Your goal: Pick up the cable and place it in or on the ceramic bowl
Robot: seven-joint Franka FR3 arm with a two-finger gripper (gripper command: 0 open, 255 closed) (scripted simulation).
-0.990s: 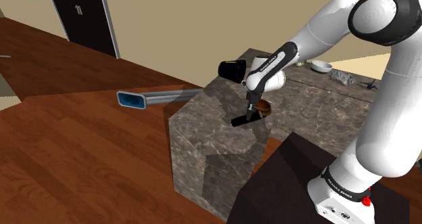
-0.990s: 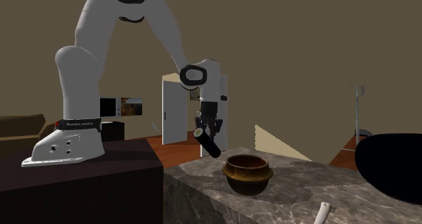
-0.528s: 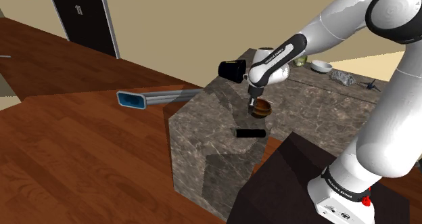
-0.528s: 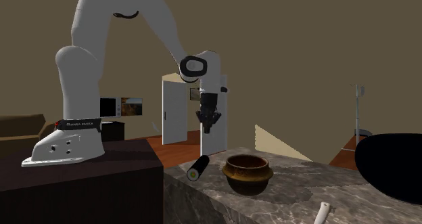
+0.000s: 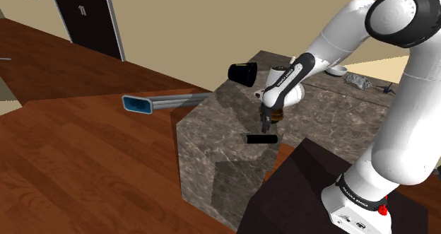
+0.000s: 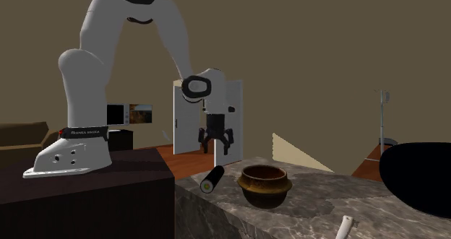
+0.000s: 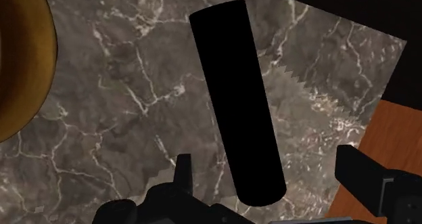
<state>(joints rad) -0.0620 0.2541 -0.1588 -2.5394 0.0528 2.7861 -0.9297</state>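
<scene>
The cable is drawn as a black cylinder point(image 5: 261, 138) lying flat on the marble counter point(image 5: 212, 126) near its edge. It lies just beside the brown ceramic bowl point(image 6: 264, 185), not in it. My gripper point(image 6: 216, 145) hangs open a little above the cylinder point(image 6: 212, 180), touching nothing. In the wrist view the cylinder point(image 7: 235, 101) runs lengthwise between the spread fingers point(image 7: 357, 168) of the gripper point(image 7: 267, 165), and the bowl's rim point(image 7: 20, 67) shows off to one side. In the shoulder view the gripper point(image 5: 265, 121) partly hides the bowl point(image 5: 278, 114).
A black cup point(image 5: 242, 73) stands at the counter's far corner, with a white bowl point(image 5: 336, 69) and small items on the surface behind. A white object point(image 6: 346, 226) lies near the counter's front. A blue-ended duct point(image 5: 139, 104) lies on the wooden floor. The dark stand point(image 5: 304, 190) adjoins the counter.
A second ago the gripper held the cylinder above the counter. It then dropped onto the counter beside the bowl. The gripper shut, shifted over the cylinder, came lower and now stands open.
</scene>
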